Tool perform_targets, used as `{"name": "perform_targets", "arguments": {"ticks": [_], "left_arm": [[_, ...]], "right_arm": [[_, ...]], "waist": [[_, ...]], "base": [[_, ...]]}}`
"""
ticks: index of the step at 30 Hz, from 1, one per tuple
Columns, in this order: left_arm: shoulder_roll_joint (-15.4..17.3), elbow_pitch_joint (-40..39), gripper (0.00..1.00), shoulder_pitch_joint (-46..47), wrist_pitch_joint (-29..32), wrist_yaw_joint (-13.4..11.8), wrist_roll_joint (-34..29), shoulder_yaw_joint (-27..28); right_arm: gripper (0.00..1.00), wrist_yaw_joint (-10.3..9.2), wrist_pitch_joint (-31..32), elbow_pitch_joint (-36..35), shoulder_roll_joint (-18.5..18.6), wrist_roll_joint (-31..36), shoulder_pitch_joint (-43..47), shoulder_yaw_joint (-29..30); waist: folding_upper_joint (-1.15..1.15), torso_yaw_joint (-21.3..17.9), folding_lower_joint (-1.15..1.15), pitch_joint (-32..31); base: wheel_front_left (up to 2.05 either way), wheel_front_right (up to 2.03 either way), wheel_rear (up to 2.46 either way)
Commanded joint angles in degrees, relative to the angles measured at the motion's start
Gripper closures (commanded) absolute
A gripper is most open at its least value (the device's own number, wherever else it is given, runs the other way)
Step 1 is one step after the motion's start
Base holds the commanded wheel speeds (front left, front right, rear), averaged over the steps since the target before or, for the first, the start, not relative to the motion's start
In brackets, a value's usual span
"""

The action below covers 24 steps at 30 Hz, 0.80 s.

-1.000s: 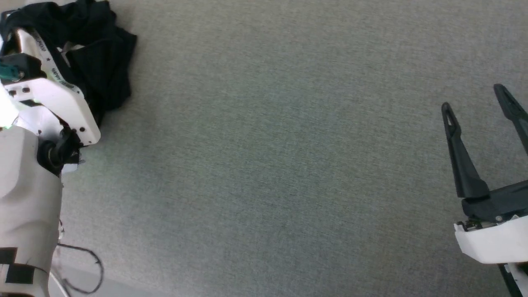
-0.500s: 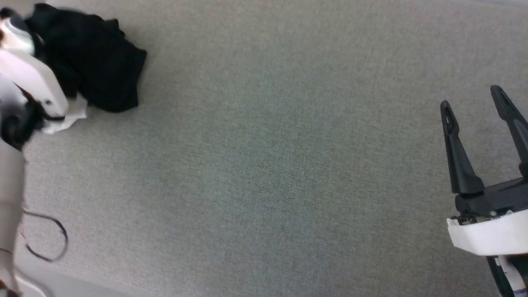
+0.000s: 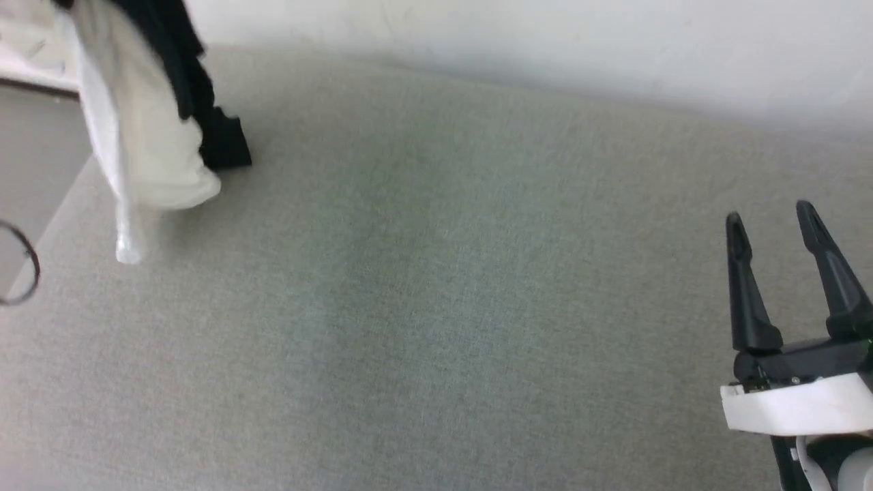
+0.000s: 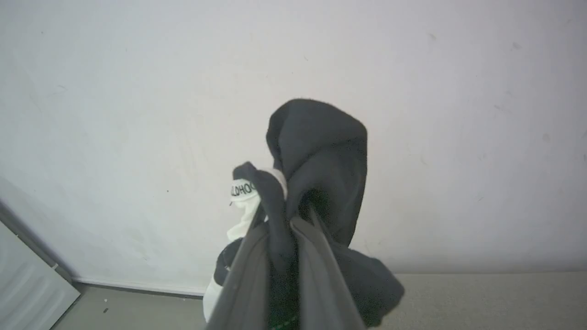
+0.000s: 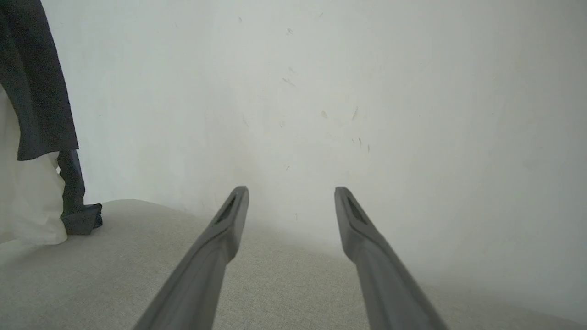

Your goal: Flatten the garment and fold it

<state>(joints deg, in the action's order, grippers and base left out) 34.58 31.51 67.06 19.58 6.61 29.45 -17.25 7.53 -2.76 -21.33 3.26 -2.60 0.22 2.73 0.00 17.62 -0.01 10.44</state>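
The garment (image 3: 146,136), a white and black T-shirt, hangs in a long bunch at the head view's upper left, its lower end just above the grey cloth surface (image 3: 436,307). My left gripper (image 4: 286,215) is shut on a black fold of the garment (image 4: 321,156), with a white lettered band beside the fingers. The right wrist view has the hanging garment (image 5: 32,137) at its left edge. My right gripper (image 3: 771,218) stands open at the lower right, fingers apart with nothing between them, far from the shirt.
A pale wall (image 3: 545,41) rises behind the cloth surface. The surface's left edge drops to a grey floor (image 3: 34,157), where a dark cable loop (image 3: 27,273) hangs.
The left gripper has shut on the garment and lifted it off the surface, so the crumpled heap now hangs down. The head camera has tilted up, bringing the wall into view.
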Motion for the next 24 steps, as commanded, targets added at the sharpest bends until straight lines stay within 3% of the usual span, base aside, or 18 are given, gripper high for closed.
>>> {"name": "perform_targets", "arguments": {"ticks": [1, 10, 11, 19, 24], "left_arm": [[-1.37, -2.52, 1.00, 3.46, 1.18, -0.21, 0.02, -0.24], [-11.33, -8.38, 1.00, 13.74, 3.36, -3.37, 1.72, -1.93], [-11.33, -8.38, 1.00, 13.74, 3.36, -3.37, 1.72, -1.93], [-20.92, -8.95, 1.00, 17.99, 3.58, -3.86, 4.74, -4.23], [-24.93, -8.50, 1.00, 15.88, 4.12, -3.16, 5.81, -7.16]], "right_arm": [[0.00, -0.04, -1.34, 0.93, -0.27, -0.65, 1.00, 0.77], [0.00, -0.04, -4.62, 3.46, -0.36, -5.01, 3.62, 3.84], [0.00, -0.04, -4.62, 3.46, -0.36, -5.01, 3.62, 3.84], [0.00, -0.04, -5.69, 4.49, -0.37, -6.00, 4.11, 4.20], [0.00, -0.04, -5.83, 4.39, -0.37, -6.22, 4.14, 4.74]], "waist": [[0.00, -2.40, 0.01, -6.74], [0.00, -5.61, 0.01, -11.35], [0.00, -5.61, 0.01, -11.35], [0.00, -9.55, 0.01, -12.51], [0.00, -11.87, 0.01, -11.82]], "base": [[0.00, 0.00, 0.00], [0.00, 0.00, 0.00], [0.00, 0.00, 0.00], [0.00, 0.00, 0.00], [0.00, 0.00, 0.00]]}}
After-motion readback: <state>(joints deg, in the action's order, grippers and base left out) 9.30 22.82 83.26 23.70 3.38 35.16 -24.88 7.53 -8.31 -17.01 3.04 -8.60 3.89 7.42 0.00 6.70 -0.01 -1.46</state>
